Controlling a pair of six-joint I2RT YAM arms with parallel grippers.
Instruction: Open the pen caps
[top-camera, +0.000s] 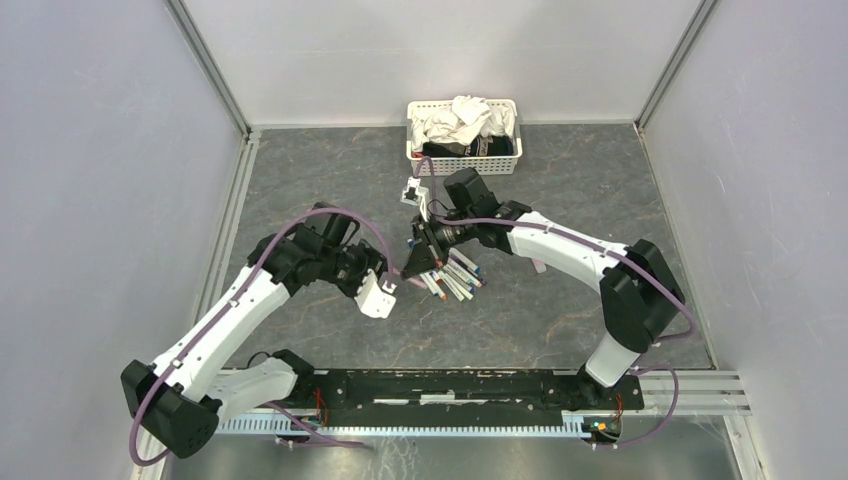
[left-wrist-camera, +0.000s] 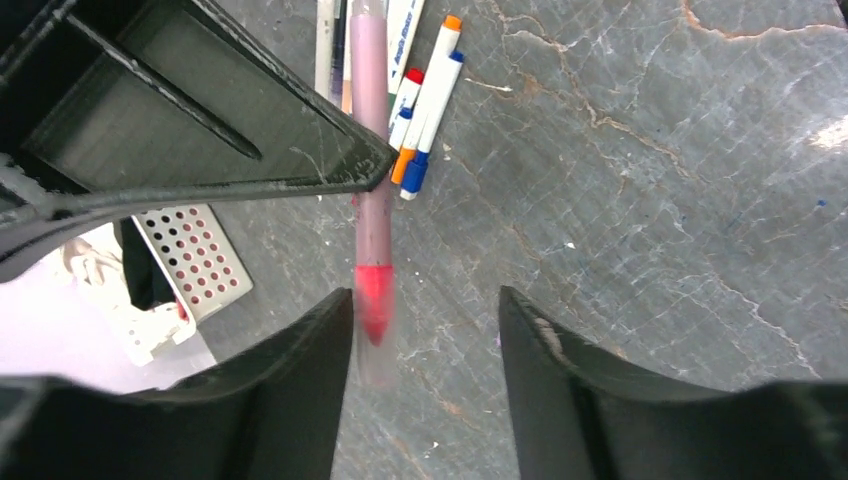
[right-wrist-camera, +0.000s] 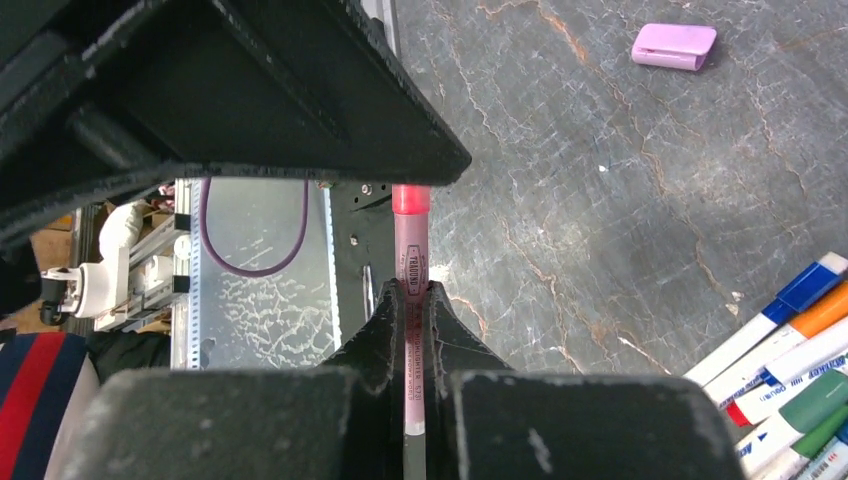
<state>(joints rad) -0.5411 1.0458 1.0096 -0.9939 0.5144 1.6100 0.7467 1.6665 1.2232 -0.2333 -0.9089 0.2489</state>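
The right pincer (right-wrist-camera: 413, 290) is shut tight on the pink pen (right-wrist-camera: 410, 245), gripping the barrel partway along so that the red end (left-wrist-camera: 374, 300) sticks out ahead of its fingers, toward the left pincer (left-wrist-camera: 425, 300). The left pincer is spread wide with nothing in its grasp. The red end lies in the gap between its fingers, just beside one finger and well apart from the other. The step in hand looks to be taking hold of this pen with the left pincer, so that the right can let go and grip it afresh. The tip is blurred in the left wrist view, so I cannot tell just where the cap ends and the barrel begins. To do the step well, the left pincer should first shift sideways until the pen sits midway between its fingers, so that both pads meet the pen together and do not push the pen askew in the right pincer's grip. It should close firmly on the pen before the right pincer lets go. The right pincer should then open and take its new grip, while the left pincer holds firm. The other pens (right-wrist-camera: 790, 350) lie in a heap on the table (right-wrist-camera: 600, 200), just beside the right pincer. A loose pink block (right-wrist-camera: 675, 45) lies well out ahead of it.
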